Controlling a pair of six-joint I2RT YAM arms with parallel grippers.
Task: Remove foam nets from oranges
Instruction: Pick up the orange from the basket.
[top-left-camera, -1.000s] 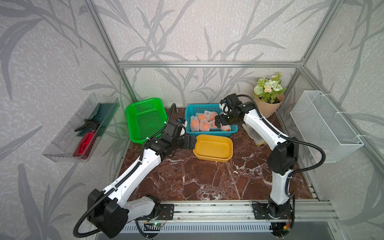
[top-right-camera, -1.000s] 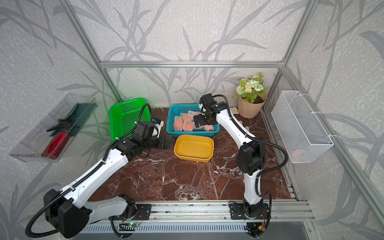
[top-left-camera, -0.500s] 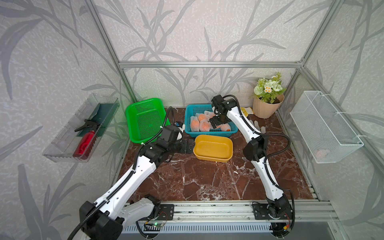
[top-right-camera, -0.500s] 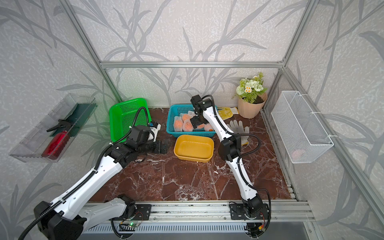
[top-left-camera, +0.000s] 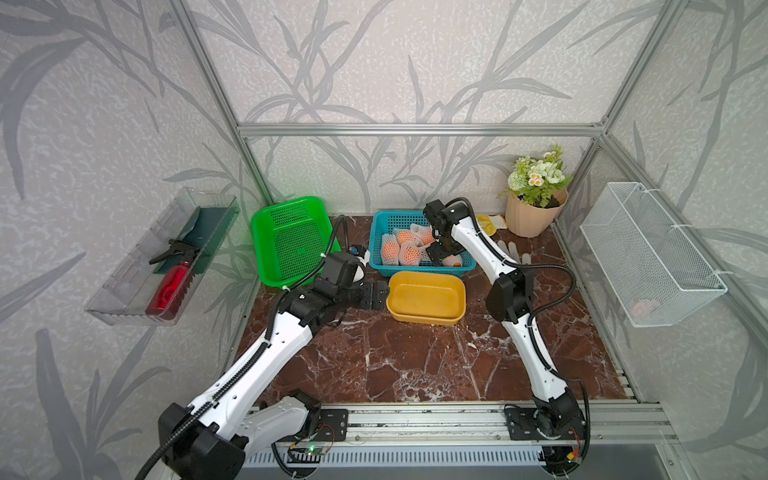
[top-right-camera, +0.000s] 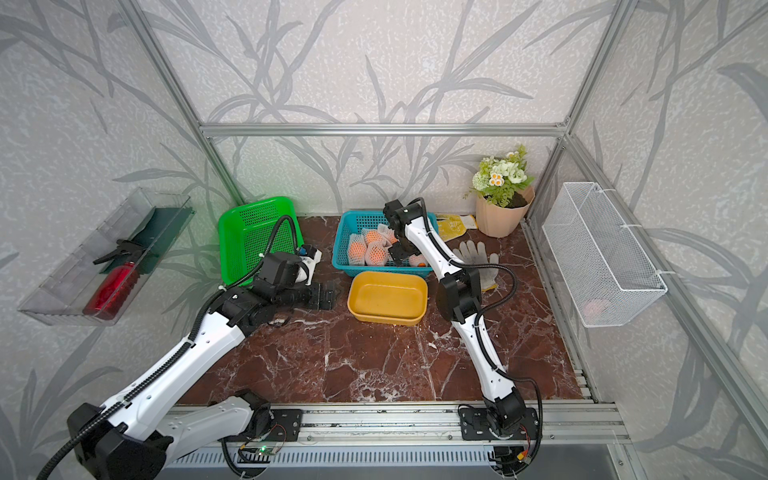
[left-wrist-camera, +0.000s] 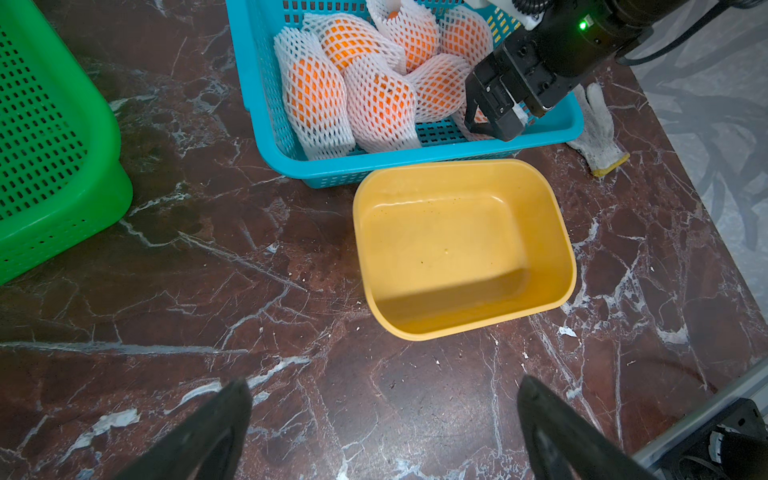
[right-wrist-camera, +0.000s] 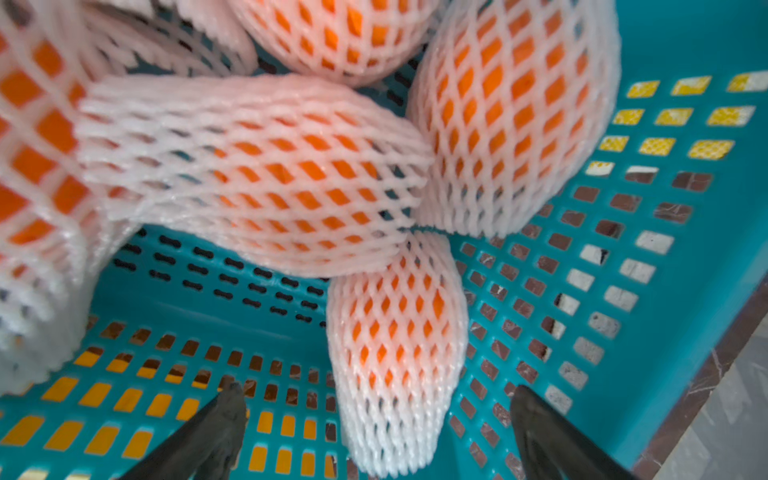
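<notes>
Right gripper (right-wrist-camera: 376, 395) now sits lower, inside the blue basket (right-wrist-camera: 685, 291), jaws apart astride one of the oranges (right-wrist-camera: 392, 332), each sleeved in foam nets (right-wrist-camera: 249, 124). Left gripper (left-wrist-camera: 382, 386), jaws apart, hovers above the desk (left-wrist-camera: 249, 291). Grasp likely follows.

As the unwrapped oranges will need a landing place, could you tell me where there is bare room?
The yellow tub and green basket stand empty, and the marble tabletop between tub and front rail is bare. The blue basket is crowded with netted oranges and the right gripper; a glove lies beside it.
</notes>
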